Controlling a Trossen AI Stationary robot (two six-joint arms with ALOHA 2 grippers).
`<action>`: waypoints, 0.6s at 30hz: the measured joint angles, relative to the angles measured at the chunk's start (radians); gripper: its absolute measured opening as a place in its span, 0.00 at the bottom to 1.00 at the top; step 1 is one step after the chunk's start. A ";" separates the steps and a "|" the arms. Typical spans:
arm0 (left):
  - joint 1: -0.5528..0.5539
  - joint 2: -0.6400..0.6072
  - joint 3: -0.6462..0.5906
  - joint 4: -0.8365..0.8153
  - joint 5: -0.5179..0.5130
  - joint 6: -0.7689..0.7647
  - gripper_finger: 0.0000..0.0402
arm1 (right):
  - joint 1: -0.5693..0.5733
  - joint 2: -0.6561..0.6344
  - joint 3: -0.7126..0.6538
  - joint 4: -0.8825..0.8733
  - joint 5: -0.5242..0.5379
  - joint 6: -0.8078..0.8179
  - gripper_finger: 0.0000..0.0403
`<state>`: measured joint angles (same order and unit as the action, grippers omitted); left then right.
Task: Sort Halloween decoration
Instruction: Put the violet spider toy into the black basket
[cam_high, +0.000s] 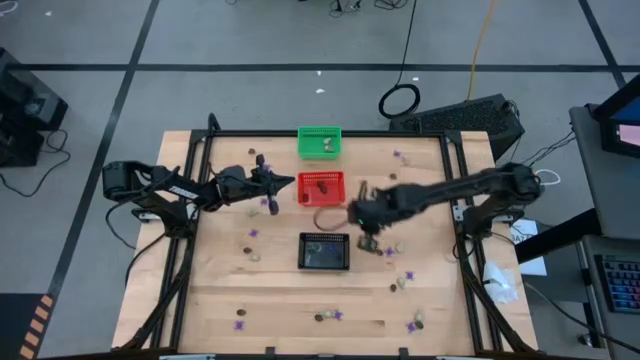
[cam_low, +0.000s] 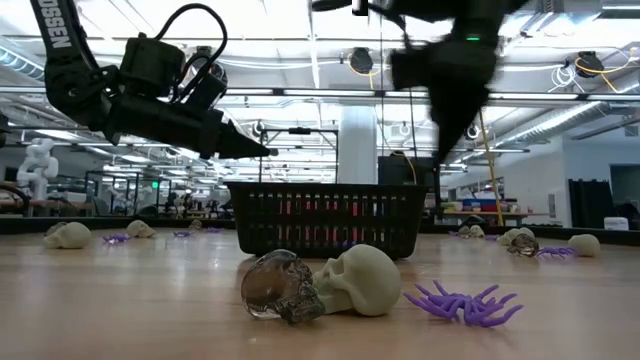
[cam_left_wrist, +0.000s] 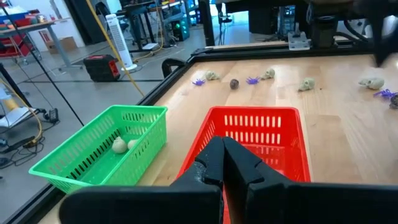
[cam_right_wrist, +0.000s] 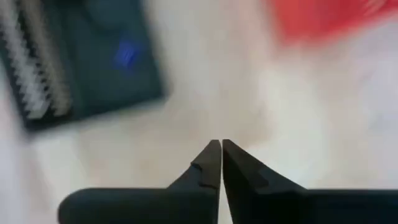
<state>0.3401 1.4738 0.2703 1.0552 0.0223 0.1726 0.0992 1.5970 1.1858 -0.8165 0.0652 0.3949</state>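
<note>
Tiny trinkets lie scattered over the wooden table: purple spiders, pale cream skulls and dark brown skulls. Two cream skulls sit in the green basket. A dark piece lies in the red basket, and a purple one in the black basket. My left gripper hovers shut at the red basket's left rim, nothing showing between its fingers. My right gripper points down, shut, above bare table between the red and black baskets.
The three baskets stand in a row down the table's middle, green farthest, black nearest. Trinkets are strewn along the near edge, the right side and the far left. A dark frame borders the table.
</note>
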 joint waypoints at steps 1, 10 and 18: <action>0.000 0.000 0.000 0.000 0.000 0.000 0.00 | 0.027 -0.014 -0.037 0.001 -0.032 0.039 0.02; 0.000 0.000 0.000 -0.002 0.000 0.000 0.00 | 0.189 -0.045 -0.256 0.021 -0.096 0.283 0.28; 0.000 0.000 0.000 -0.002 0.000 -0.003 0.00 | 0.155 -0.045 -0.342 0.092 -0.067 0.360 0.40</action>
<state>0.3401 1.4734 0.2707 1.0534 0.0223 0.1701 0.2541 1.5517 0.8436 -0.7249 -0.0017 0.7554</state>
